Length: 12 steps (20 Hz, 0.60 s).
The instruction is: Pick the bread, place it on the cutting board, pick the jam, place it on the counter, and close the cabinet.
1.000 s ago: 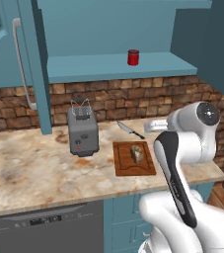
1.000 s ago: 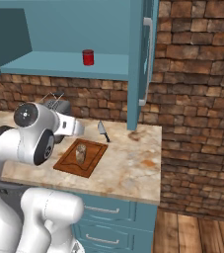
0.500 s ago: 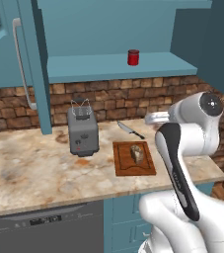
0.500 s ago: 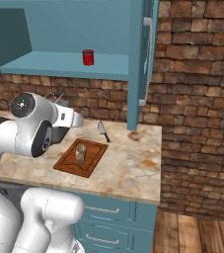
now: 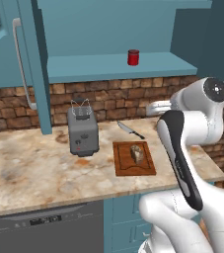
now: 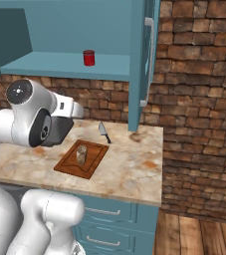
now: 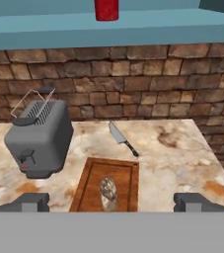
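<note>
While raised above the bread [image 7: 108, 192] on the cutting board [image 7: 91, 185], fingers [image 7: 32, 202] spread wide, empty.

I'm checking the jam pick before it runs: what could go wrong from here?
1. The jam stands high on the cabinet shelf, well above the open gripper; a long upward reach could clip the shelf's edge.
2. The bread, cutting board, knife and toaster crowd the counter below, so a careless set-down could knock one.
</note>
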### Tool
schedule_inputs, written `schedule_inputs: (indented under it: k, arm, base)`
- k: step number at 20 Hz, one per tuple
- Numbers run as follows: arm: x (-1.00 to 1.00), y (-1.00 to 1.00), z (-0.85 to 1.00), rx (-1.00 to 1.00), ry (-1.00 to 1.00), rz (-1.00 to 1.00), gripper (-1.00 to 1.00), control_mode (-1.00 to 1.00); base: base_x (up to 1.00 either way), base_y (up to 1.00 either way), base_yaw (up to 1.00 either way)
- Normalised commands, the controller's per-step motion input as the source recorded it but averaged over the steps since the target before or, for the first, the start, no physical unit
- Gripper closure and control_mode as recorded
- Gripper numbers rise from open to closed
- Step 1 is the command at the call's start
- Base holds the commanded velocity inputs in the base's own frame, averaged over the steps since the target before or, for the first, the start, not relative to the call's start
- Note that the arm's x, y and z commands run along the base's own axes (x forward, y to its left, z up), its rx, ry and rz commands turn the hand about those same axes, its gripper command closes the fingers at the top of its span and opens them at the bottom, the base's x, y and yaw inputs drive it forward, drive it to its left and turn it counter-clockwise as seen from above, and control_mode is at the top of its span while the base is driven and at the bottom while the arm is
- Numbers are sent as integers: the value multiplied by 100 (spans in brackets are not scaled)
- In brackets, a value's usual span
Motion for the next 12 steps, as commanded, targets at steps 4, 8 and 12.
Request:
schedule_inputs:
  k: [4,8,12]
  arm:
    - [0,0,23,0,0,0,-100,-100]
    - [0,0,20,0,0,0,-100,-100]
    - [0,0,23,0,0,0,-100,-100]
  base:
    - [0,0,0]
    - [0,0,0]
    - [0,0,0]
